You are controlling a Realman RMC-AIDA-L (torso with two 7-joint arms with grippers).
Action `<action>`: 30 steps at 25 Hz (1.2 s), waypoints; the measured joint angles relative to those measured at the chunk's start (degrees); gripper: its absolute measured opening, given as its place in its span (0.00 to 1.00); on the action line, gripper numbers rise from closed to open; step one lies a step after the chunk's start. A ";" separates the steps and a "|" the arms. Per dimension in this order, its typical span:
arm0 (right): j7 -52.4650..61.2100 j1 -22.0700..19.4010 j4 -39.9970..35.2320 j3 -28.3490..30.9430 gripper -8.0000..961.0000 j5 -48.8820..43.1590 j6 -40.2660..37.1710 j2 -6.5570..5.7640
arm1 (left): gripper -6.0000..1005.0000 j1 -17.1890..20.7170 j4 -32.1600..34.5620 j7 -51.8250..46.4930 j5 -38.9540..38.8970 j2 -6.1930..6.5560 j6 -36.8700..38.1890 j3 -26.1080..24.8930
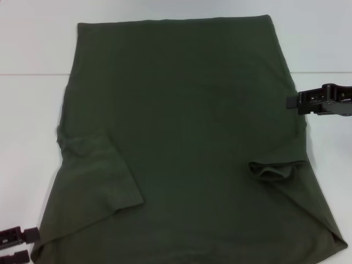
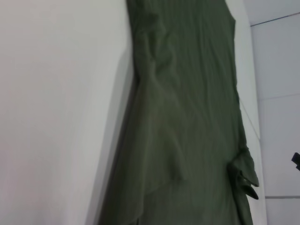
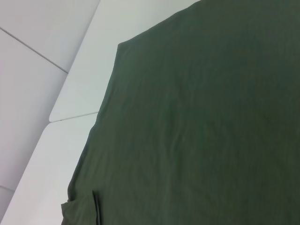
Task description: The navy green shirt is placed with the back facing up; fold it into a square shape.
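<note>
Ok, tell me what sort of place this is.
Probably a lab or test bench: a bare white table made of joined panels, one shirt spread flat, and the left gripper and right gripper beside it.

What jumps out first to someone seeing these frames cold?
The navy green shirt fills most of the white table, plain side up, with both sleeves already folded inward over the body. The right gripper sits at the shirt's right edge about midway up, while the left gripper sits at the near left corner.
</note>
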 joint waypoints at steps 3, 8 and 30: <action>-0.03 -0.05 0.00 0.01 0.53 -0.02 0.17 0.03 | 0.88 0.03 -0.23 -0.73 1.60 -0.60 -1.49 -0.18; -0.05 -0.24 0.00 0.01 0.53 -0.02 0.28 0.03 | 0.88 0.04 -0.38 -0.57 1.89 -1.10 -3.11 -0.02; 0.20 -1.71 0.00 0.10 0.53 0.25 0.23 0.06 | 0.88 -2.01 -4.69 -0.63 4.96 -1.71 -7.81 0.71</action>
